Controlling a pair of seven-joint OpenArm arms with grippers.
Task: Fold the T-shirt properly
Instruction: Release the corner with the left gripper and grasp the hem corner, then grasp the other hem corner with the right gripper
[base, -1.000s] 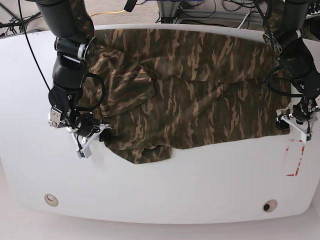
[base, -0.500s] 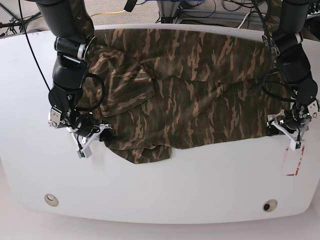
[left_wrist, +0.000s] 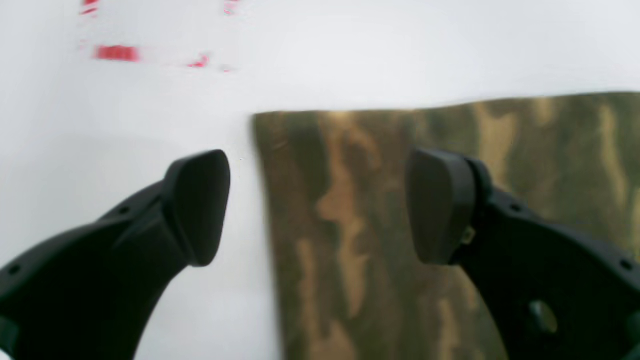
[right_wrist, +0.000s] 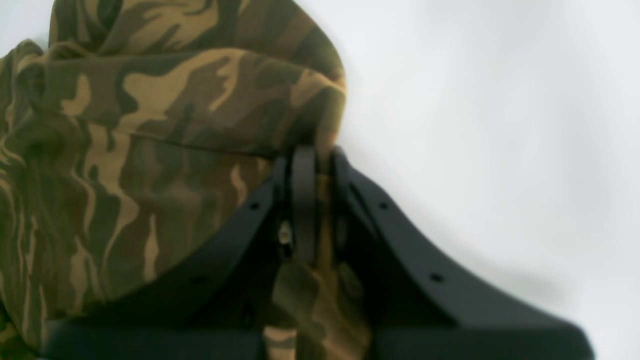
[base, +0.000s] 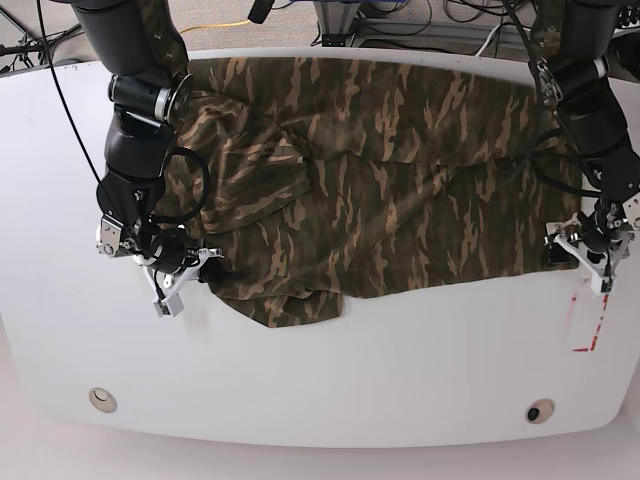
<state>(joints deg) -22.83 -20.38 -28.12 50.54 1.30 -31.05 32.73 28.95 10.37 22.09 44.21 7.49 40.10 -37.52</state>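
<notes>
The camouflage T-shirt (base: 380, 190) lies spread across the white table (base: 330, 370), with a bunched fold at its near left. My right gripper (base: 190, 270), on the base view's left, is shut on that bunched edge. The right wrist view shows the cloth (right_wrist: 150, 150) pinched between the closed fingers (right_wrist: 312, 165). My left gripper (base: 578, 255) hovers open over the shirt's near right corner. In the left wrist view its gripper (left_wrist: 320, 207) straddles the shirt's side edge (left_wrist: 350, 225): one fingertip (left_wrist: 200, 205) is over bare table, the other over the cloth.
Red tape marks (base: 590, 320) sit on the table just in front of the left gripper, also blurred in the left wrist view (left_wrist: 117, 52). Two round holes (base: 101, 400) (base: 540, 411) lie near the front edge. Cables (base: 450, 20) run behind the table.
My left gripper has shifted a little around the shirt's near right corner and stayed open. The right arm and the shirt have not moved.
</notes>
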